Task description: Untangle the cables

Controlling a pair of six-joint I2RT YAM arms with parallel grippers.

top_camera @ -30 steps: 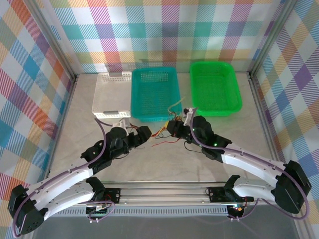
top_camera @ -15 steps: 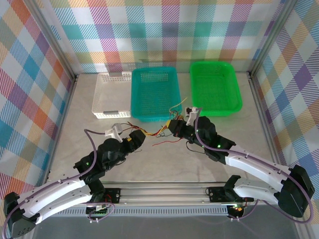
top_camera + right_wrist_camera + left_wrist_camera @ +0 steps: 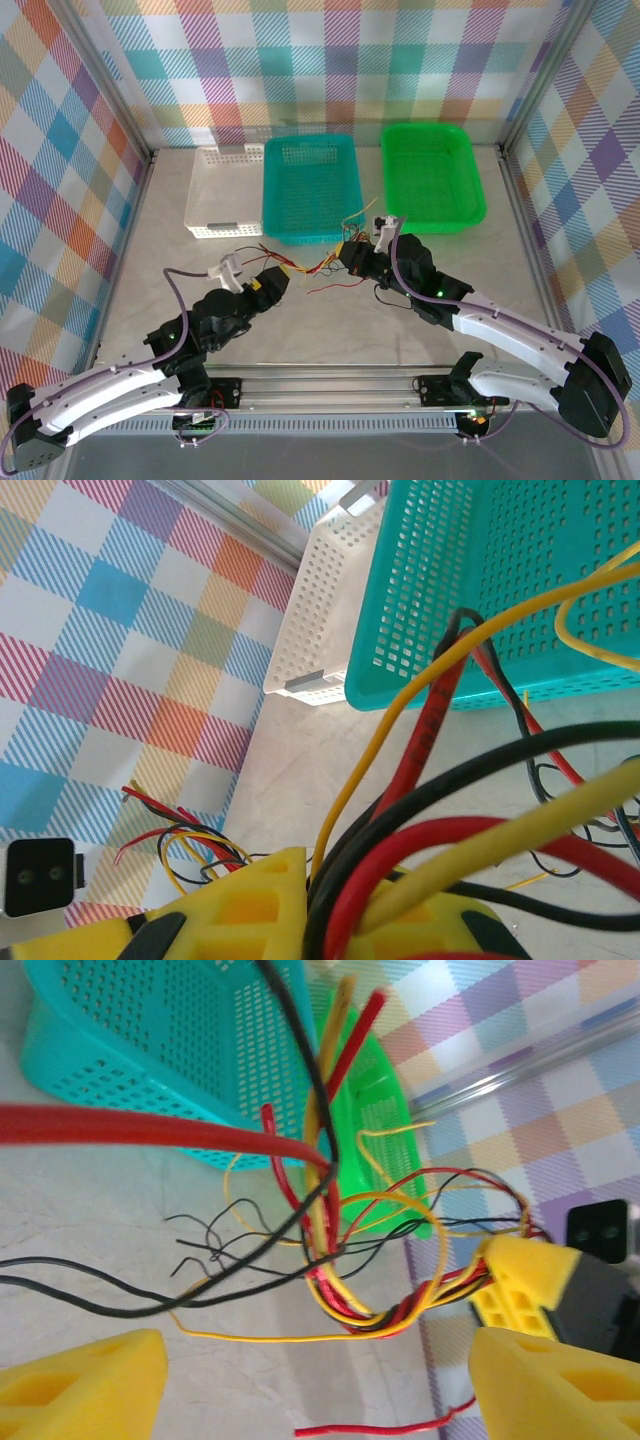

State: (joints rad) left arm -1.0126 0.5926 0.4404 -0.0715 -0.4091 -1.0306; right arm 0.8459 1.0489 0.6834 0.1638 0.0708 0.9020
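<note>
**Left arm backs off as right keeps the knot pinned**

Compared with a second ago, the left arm has drawn back toward the near-left corner. The left gripper [image 3: 270, 285] now sits a little farther from the tangle, while the right gripper has barely shifted.

Nearest the bases, the left gripper's yellow fingers [image 3: 85, 1380] stand wide apart in its wrist view. Nothing is caught between them, and the strands pass just beyond the tips. It looks placed there to line up on a single loose wire, probably to draw it away from the knot.

Between the two grippers, the cables [image 3: 312, 268] hang above the table [image 3: 330, 330] as a bunch of red, black and yellow strands. Loose ends fan toward the left and toward the teal basket [image 3: 300, 237].

Just beyond, the right gripper [image 3: 350, 256] is clamped tight on the thick part of the bundle, with wires sprouting from between its pads. This seems meant as an anchor, so that a pull would separate strands rather than drag the whole bunch.

Farthest back stand the white basket [image 3: 200, 190] and the green tray [image 3: 432, 222].
</note>
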